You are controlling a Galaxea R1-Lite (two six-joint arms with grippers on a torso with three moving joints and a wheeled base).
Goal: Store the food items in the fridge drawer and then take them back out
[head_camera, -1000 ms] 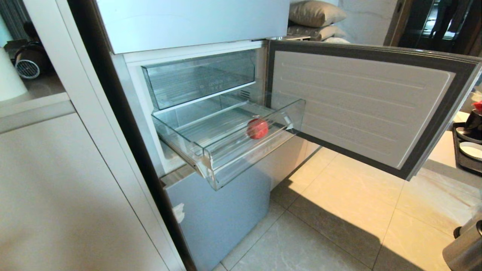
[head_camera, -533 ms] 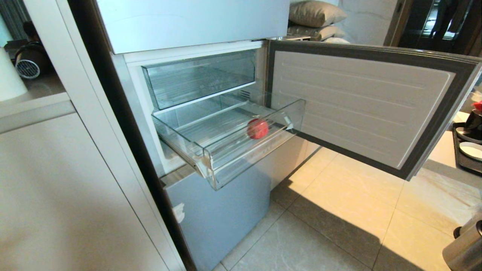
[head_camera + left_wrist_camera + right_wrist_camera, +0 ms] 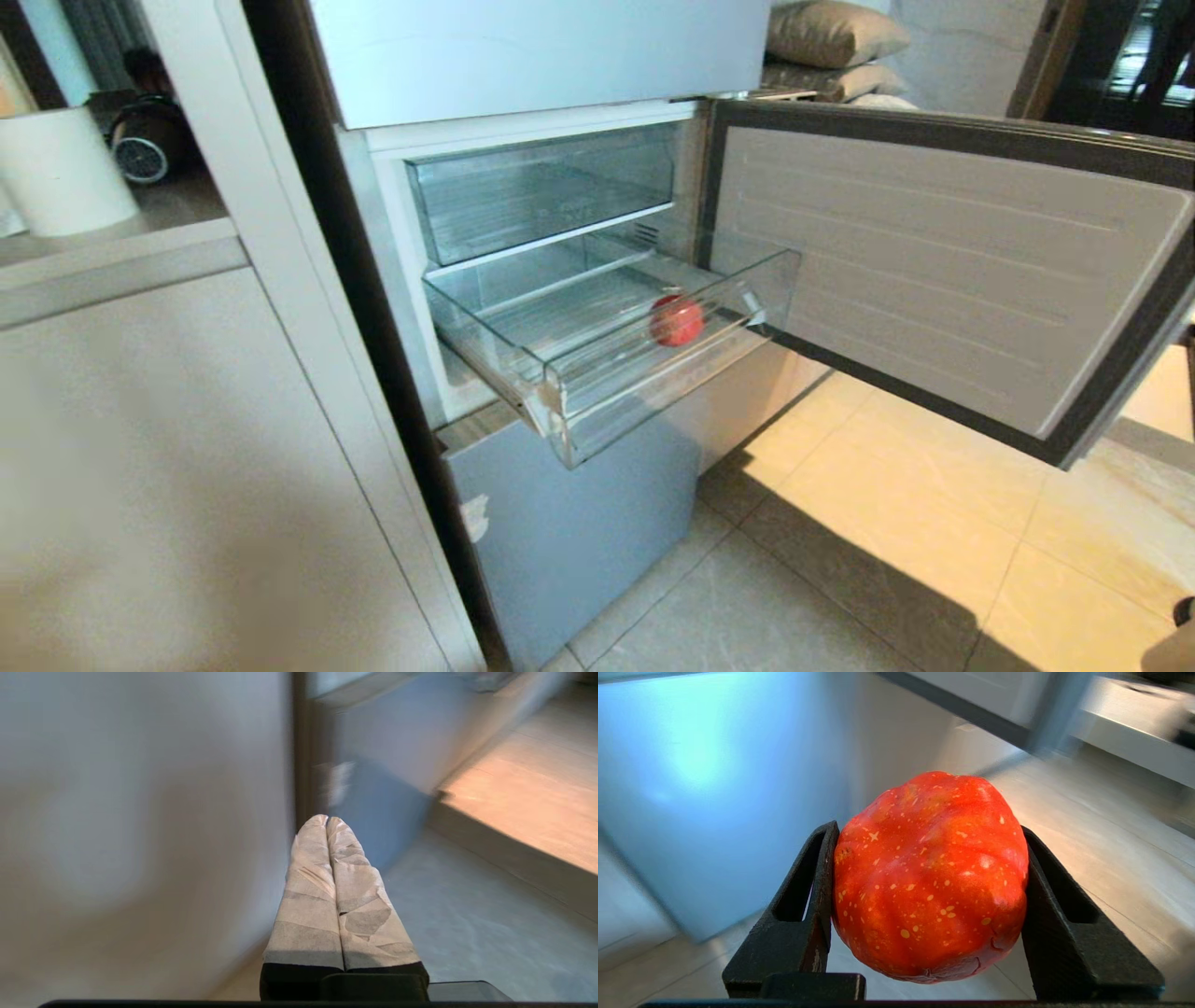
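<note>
The pale blue fridge (image 3: 579, 523) stands with its middle door (image 3: 934, 271) swung open to the right. Its clear fridge drawer (image 3: 569, 415) is slid out, and one round red food item (image 3: 676, 320) lies on the ribbed floor near its right end. My right gripper (image 3: 930, 858) is shut on a second red-orange food item (image 3: 929, 877), speckled with pale dots, low over the floor; neither shows in the head view. My left gripper (image 3: 326, 820) hangs shut and empty near the fridge's bottom panel (image 3: 378, 812), its taped fingers (image 3: 308, 891) pressed together.
A white cabinet (image 3: 187, 467) flanks the fridge on the left, with a white cylinder (image 3: 61, 168) on its shelf. A second clear bin (image 3: 541, 187) sits above the drawer. The tiled floor (image 3: 840, 560) lies under the open door. Pillows (image 3: 831, 37) are stacked behind.
The whole head view has shifted to the right, so the camera has turned or the base has moved. The tray at the right edge has left the picture. The drawer and its food item stay put.
</note>
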